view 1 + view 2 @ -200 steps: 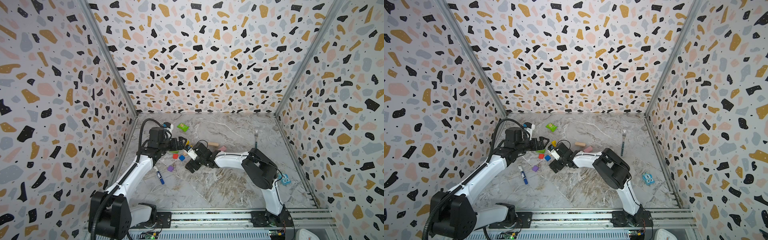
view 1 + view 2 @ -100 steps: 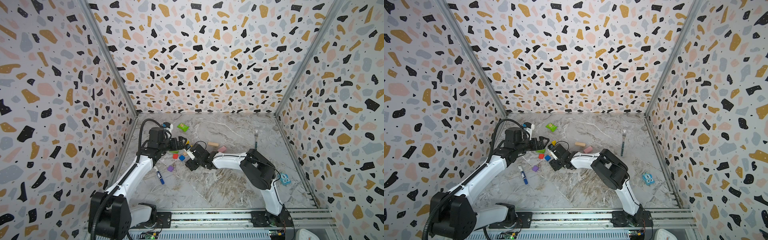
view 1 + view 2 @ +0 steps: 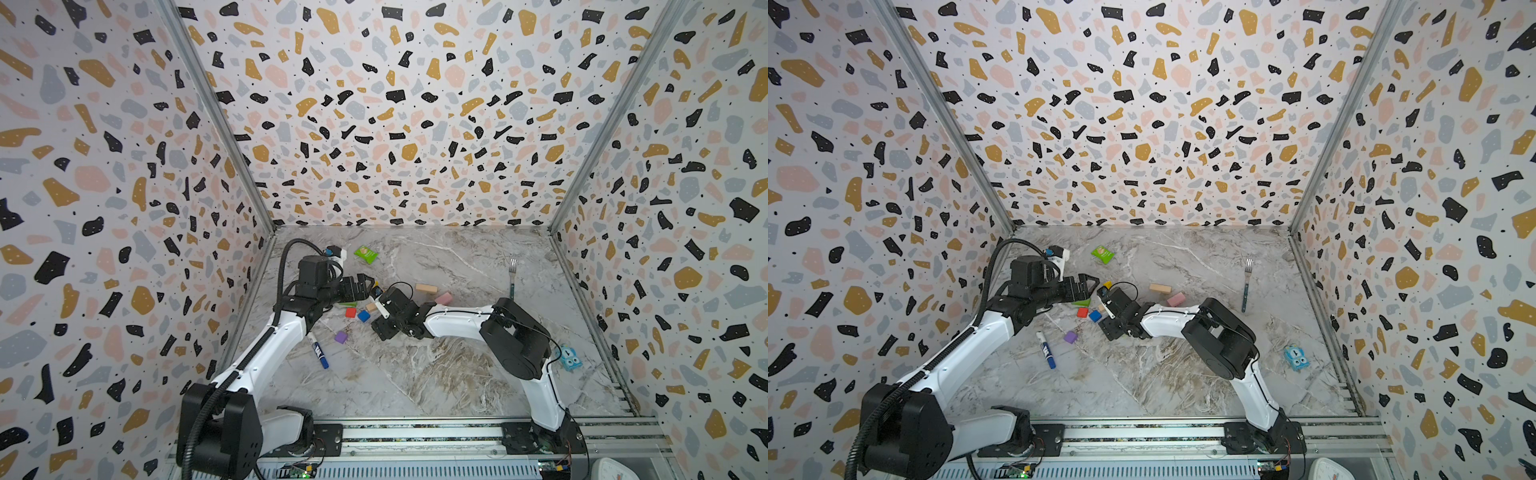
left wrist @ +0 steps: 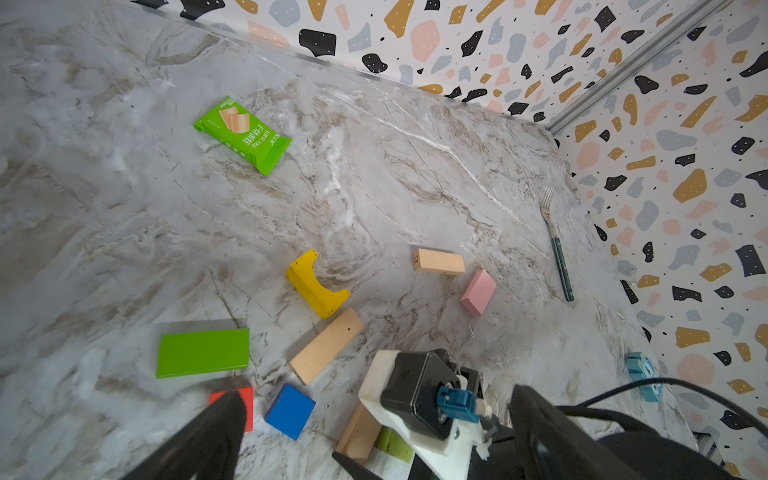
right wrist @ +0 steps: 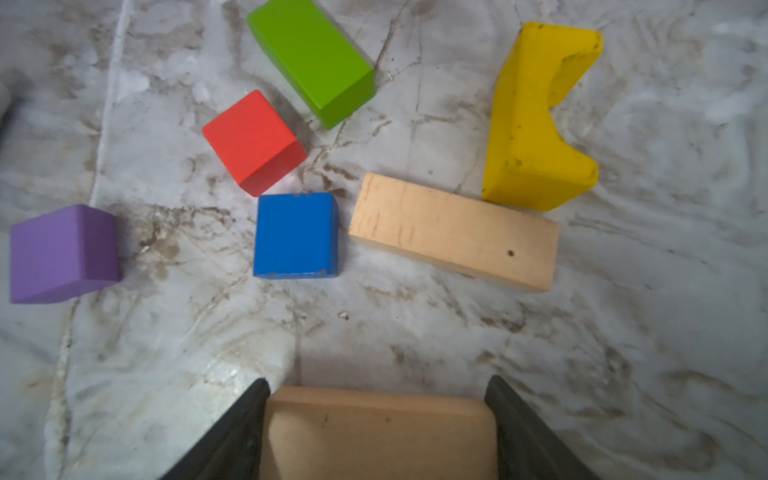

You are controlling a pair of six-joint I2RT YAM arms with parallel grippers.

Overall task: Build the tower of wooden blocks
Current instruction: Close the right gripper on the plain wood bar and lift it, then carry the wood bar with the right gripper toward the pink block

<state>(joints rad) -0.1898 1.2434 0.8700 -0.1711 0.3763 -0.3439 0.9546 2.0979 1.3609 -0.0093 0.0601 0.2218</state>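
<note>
Bright, even overhead light; soft shadows; wide-angle edge bending; near foreground blurred.

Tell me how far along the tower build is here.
Done: nothing is stacked yet. In hand: the right gripper is closed on a tan bar; the left gripper is open and empty. Left: the lime bar, red cube, blue cube, purple cube, yellow arch, second tan bar and pink block lie singly on the table.

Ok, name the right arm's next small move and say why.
Probably lift straight up: the right gripper has its jaws on both sides of a tan bar, while a second tan bar and the blue cube lie flat on the table, nothing stacked yet.
</note>
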